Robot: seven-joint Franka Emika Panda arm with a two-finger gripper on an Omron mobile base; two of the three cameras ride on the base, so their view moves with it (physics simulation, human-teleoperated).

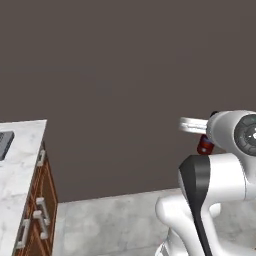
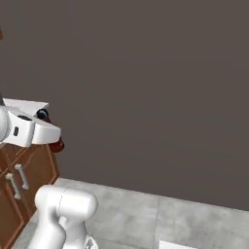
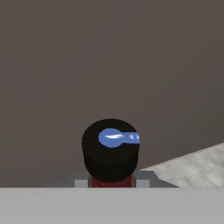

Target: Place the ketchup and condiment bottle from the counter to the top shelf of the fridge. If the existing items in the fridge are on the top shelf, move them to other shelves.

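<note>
Dark wall (image 1: 125, 75), grey tiled floor (image 2: 160, 214); marbled counter (image 1: 20, 160) at left

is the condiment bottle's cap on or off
On. The hand view shows the black cap seated on the condiment bottle, held in the shut gripper.

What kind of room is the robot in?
Probably a kitchen. There's a marbled counter sitting on brown wooden cabinets with metal handles, and the robot is carrying a little condiment bottle with a black cap across a grey tiled floor.
</note>
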